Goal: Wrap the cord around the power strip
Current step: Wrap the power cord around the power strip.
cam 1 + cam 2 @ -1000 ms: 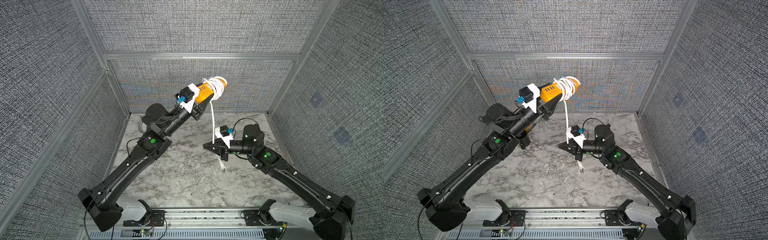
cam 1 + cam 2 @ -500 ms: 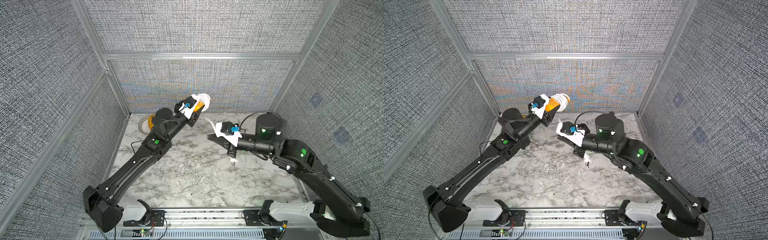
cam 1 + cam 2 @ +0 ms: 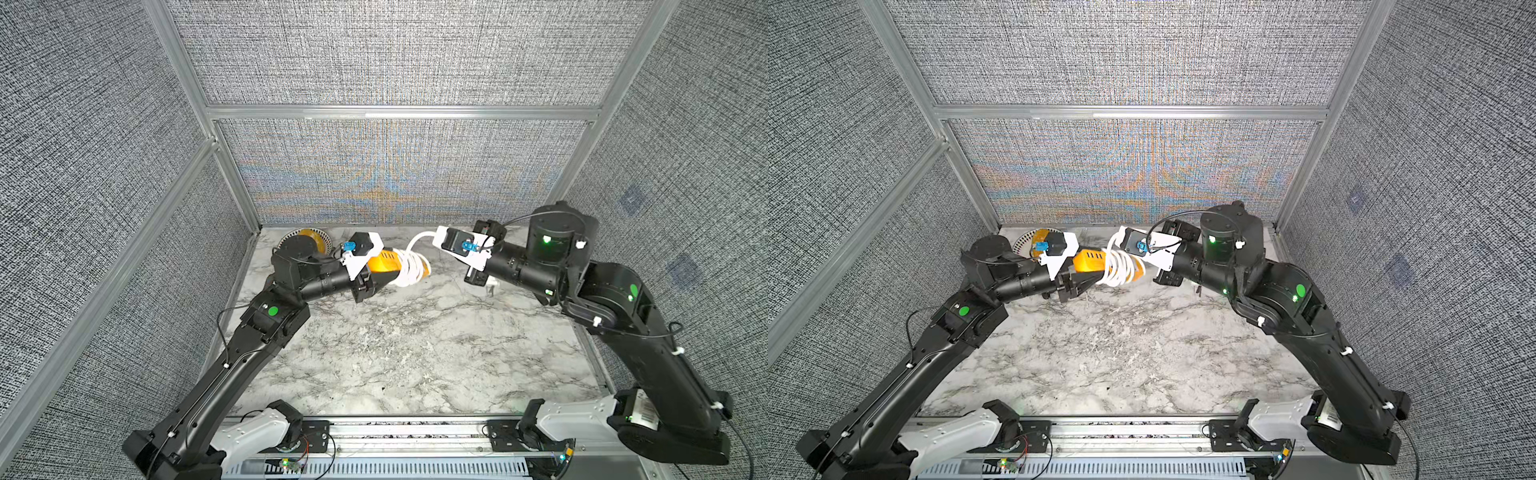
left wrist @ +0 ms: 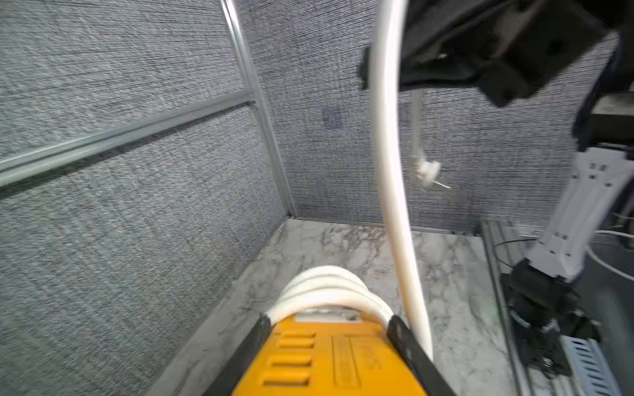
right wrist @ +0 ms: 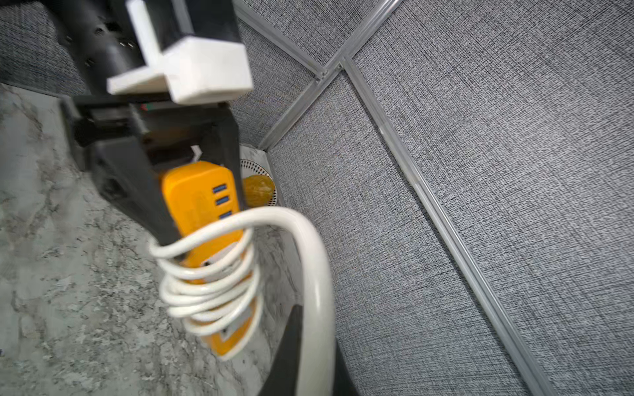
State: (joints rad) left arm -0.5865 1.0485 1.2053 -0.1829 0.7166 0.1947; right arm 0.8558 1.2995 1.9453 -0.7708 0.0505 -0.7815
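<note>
Orange power strip, clamped in my left hand, has come down but is still high over the worktop at twelve o'clock, and my right hand, pinching the white cord, has swung over for another loop.

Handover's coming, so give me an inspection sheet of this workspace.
Surface: white grey-veined marble tabletop.
Job's things: orange-yellow plastic power strip held in the air; white round cord coiled around it several times, its tail leading to the right gripper, small white plug dangling.
Clutter: white slotted plate bearing a yellow-orange fruit-like thing, back corner.
Grippers: left gripper shut on the power strip; right gripper shut on the cord.
Cables: thin black robot cables along both arms.
Surroundings: grey woven wall panels, aluminium frames.
</note>
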